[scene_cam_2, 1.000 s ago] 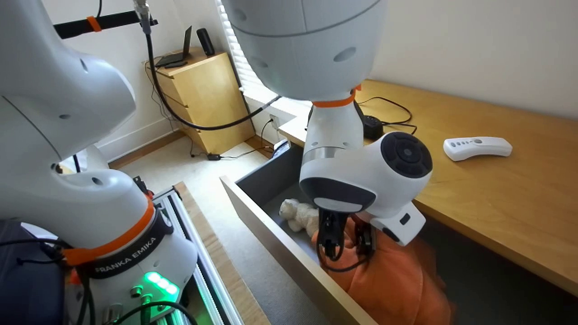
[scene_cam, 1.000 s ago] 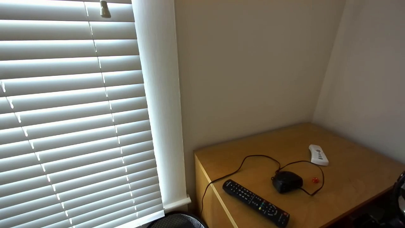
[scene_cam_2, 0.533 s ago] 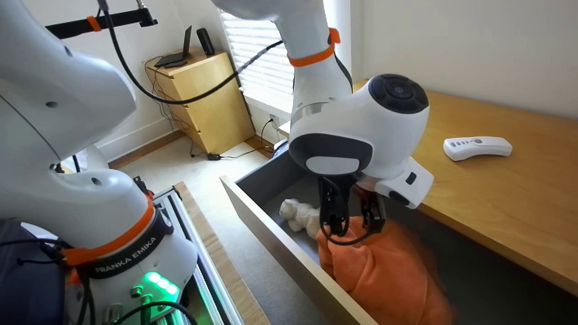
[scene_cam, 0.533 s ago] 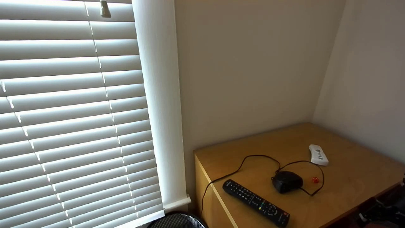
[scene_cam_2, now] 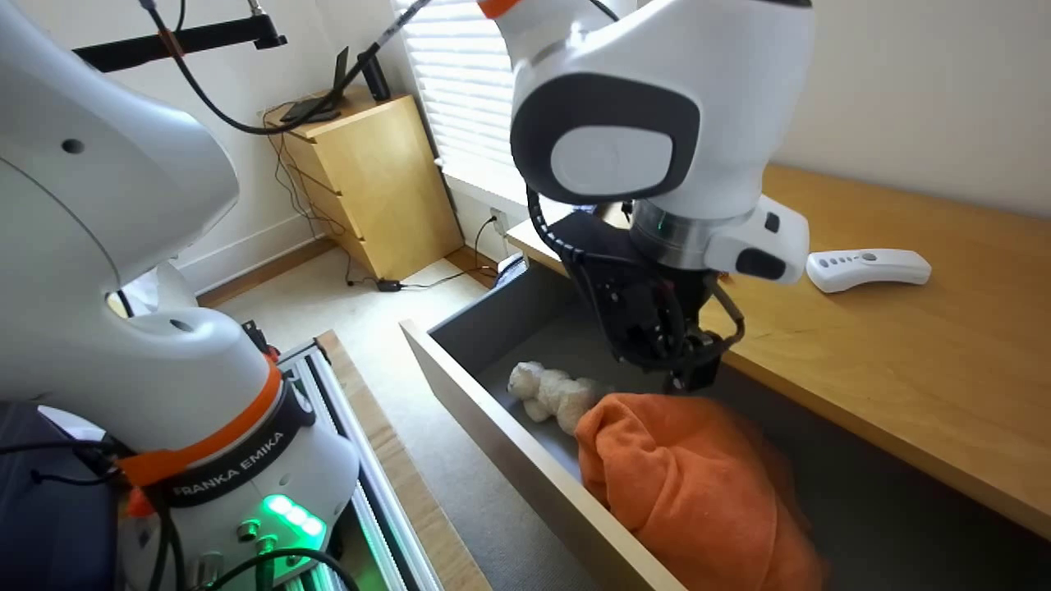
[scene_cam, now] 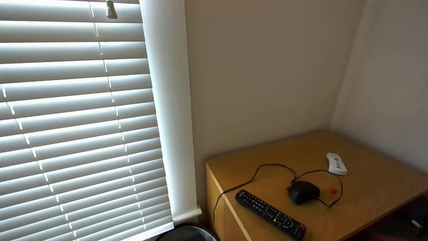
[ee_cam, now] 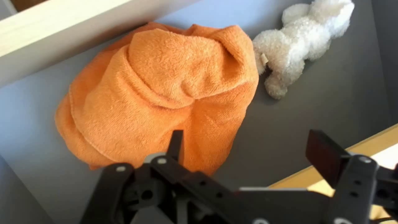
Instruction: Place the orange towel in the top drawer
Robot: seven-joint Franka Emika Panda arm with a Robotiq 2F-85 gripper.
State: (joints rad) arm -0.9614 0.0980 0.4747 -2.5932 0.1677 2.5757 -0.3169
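Observation:
The orange towel [scene_cam_2: 690,492] lies bunched in a heap inside the open drawer [scene_cam_2: 525,464]. In the wrist view the towel [ee_cam: 161,93] rests on the grey drawer floor, close to the drawer's front wall [ee_cam: 62,23]. My gripper [ee_cam: 246,137] is above the drawer with its jaws wide apart and nothing between them. In the wrist view its left finger [ee_cam: 176,144] overlaps the towel's lower part, and its right finger [ee_cam: 323,155] is over bare drawer floor and the desk edge. In an exterior view the gripper hangs behind and above the towel, seemingly apart from it.
A cream plush toy [scene_cam_2: 554,398] lies in the drawer beside the towel. The desktop [scene_cam_2: 944,353] overhangs the drawer's back. On it lie a white remote [scene_cam_2: 869,269], a black remote [scene_cam: 271,214], a black corded device [scene_cam: 303,192] and a small red object [scene_cam: 333,190].
My gripper has risen off the towel and the hand has turned. The towel stays in the drawer, with its top now uncovered. The toy has not moved.

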